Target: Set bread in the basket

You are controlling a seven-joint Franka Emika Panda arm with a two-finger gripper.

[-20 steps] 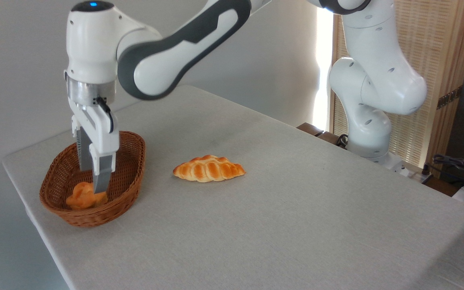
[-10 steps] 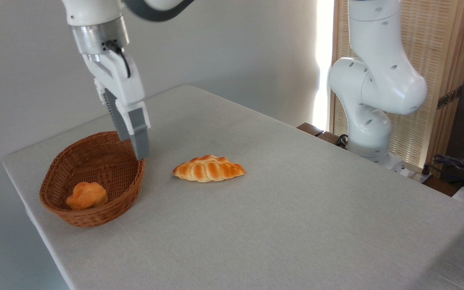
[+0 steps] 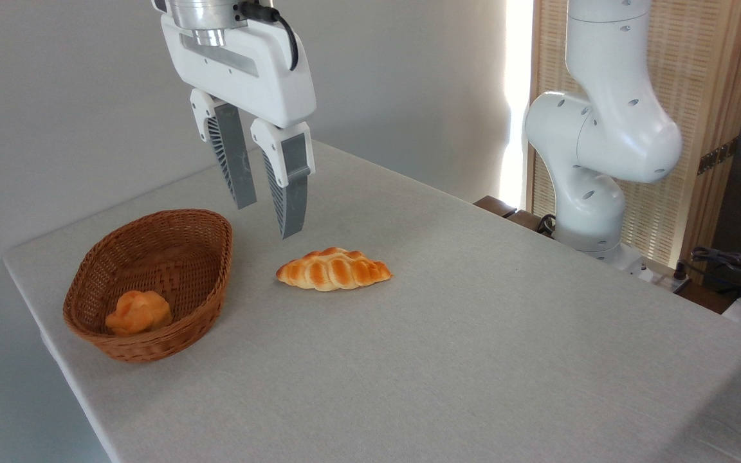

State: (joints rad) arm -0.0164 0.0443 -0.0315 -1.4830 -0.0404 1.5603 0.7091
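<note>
The bread (image 3: 138, 312), a small lumpy orange-golden bun, lies inside the reddish-brown wicker basket (image 3: 206, 226) near its front end, at the table's left. My gripper (image 3: 267, 220) hangs open and empty in the air, up and to the right of the basket, above the table between the basket and a braided loaf. Its grey fingers (image 3: 288, 190) point down with a clear gap between them.
A longer braided golden loaf (image 3: 333, 269) lies on the grey table (image 3: 473, 334) just right of the basket, below the gripper. The arm's white base (image 3: 592, 186) stands at the back right, with a slatted wooden screen behind it and cables at the far right.
The gripper has risen out of the basket and swung right and up, turning so both fingers show apart. The bun stays in the basket, let go.
</note>
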